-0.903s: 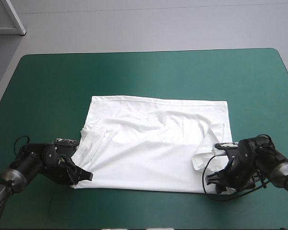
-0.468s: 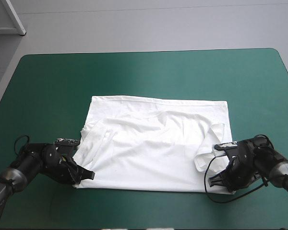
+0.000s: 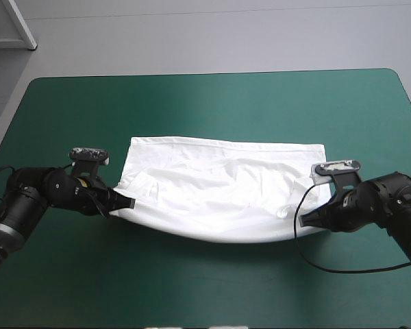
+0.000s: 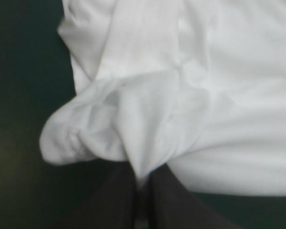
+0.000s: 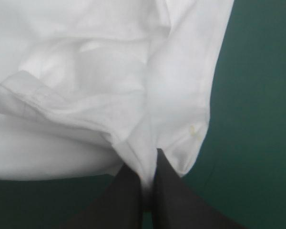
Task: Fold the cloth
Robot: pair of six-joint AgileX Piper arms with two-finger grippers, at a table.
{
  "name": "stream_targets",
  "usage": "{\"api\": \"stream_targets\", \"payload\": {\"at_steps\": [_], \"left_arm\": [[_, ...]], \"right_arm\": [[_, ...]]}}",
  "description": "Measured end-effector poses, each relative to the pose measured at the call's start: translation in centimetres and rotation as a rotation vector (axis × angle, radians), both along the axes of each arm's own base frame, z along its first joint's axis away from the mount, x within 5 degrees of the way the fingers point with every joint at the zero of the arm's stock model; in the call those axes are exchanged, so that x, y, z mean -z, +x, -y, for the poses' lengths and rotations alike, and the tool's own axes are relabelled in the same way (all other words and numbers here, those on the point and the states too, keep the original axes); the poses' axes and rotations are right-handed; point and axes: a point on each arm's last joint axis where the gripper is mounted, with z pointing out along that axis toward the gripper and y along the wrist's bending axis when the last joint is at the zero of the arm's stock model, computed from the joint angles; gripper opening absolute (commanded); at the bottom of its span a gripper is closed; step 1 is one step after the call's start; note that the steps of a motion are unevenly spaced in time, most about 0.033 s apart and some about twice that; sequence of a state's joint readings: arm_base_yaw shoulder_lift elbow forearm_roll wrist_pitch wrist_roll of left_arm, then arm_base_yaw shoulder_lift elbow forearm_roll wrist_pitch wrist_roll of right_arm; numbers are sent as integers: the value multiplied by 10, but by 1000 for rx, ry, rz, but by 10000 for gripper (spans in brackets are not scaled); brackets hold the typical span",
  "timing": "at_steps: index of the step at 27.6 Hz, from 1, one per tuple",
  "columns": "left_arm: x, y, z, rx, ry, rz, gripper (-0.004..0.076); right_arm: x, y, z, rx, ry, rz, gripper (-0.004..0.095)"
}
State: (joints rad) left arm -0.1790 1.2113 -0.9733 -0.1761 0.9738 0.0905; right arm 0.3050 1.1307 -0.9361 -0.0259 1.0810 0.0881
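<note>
I judge the first fold barely begun: the near edge of the T-shirt (image 3: 226, 199) looks raised off the teal-green cover (image 3: 192, 103) and sags between my two arms, while its far edge lies flat around the table's middle. Carrying the near half over to that far edge, and any later folds, are not yet done. My left gripper (image 4: 142, 179) and my right gripper (image 5: 150, 171) each pinch a near corner, fingers all but closed with only white fabric between them
</note>
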Motion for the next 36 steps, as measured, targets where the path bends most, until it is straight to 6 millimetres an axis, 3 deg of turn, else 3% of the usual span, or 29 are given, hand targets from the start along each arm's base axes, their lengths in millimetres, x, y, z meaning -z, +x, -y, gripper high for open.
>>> {"api": "stream_targets", "payload": {"at_steps": [6, 12, 17, 20, 25, 29, 31, 32, 33, 34, 36], "left_arm": [[-44, 40, 2, 5, 42, 135, -10], [-52, 96, 9, 3, 73, 192, -10], [-36, 141, 16, -6, 79, 211, -10], [-16, 162, 19, -8, 86, 203, -10], [24, 188, 23, -10, 108, 172, -10], [46, 200, 24, -5, 127, 171, -8], [54, 205, 24, -26, 118, 165, 54], [56, 206, 24, -38, 112, 162, 170], [57, 206, 24, -50, 105, 162, 228], [56, 206, 24, -53, 103, 162, 376], [55, 205, 24, -56, 104, 159, 484]], "right_arm": [[-47, 35, 1, 3, -64, 284, -10], [-56, 78, -2, 54, -126, 442, -10], [-34, 124, -13, 63, -165, 464, -10], [-12, 147, -19, 65, -177, 453, -12], [29, 174, -29, 43, -184, 420, -18], [49, 184, -33, 43, -179, 396, 4], [53, 186, -34, 55, -162, 384, 186], [53, 185, -35, 67, -146, 377, 389], [48, 186, -36, 80, -125, 368, 508], [44, 187, -37, 87, -117, 362, 698], [30, 190, -37, 104, -114, 348, 772]]}}
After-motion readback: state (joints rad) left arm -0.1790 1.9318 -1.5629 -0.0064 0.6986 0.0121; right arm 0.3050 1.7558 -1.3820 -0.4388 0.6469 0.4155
